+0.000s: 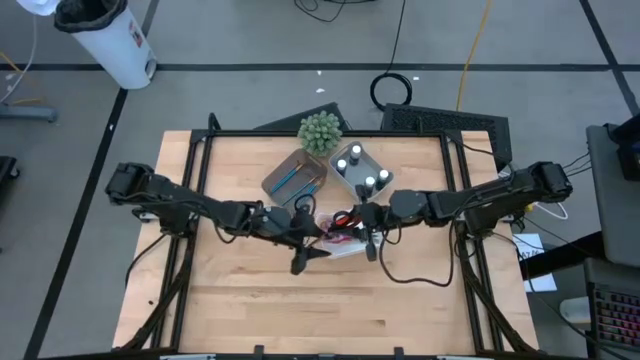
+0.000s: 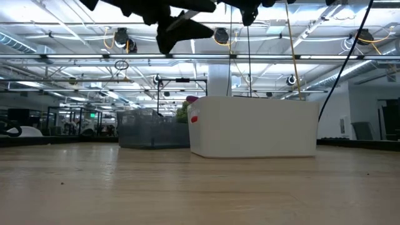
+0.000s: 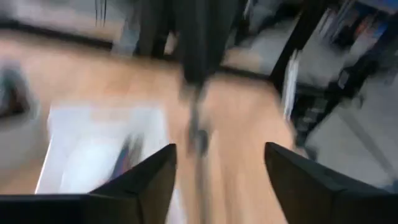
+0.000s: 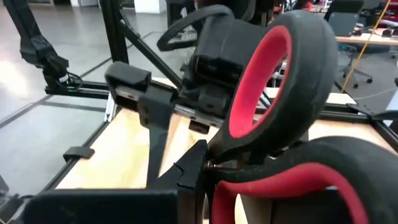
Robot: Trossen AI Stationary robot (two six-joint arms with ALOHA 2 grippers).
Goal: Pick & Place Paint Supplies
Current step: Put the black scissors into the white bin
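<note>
L gripper [image 1: 312,252] fingers apart, holding nothing; R gripper [image 1: 372,240] fingers seemingly clamp red scissors [image 4: 273,93] handles.

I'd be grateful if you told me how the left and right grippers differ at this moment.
The left gripper stands open with scissor blades between its fingers, while the right gripper is shut on the red-handled scissors, whose loops fill the right wrist view. From above, the left gripper sits beside the white tray and the right gripper sits over it. Both are dark, two-fingered, and raised above the table near its middle.

Wooden table [image 1: 300,300] — three trays (plus plant)
</note>
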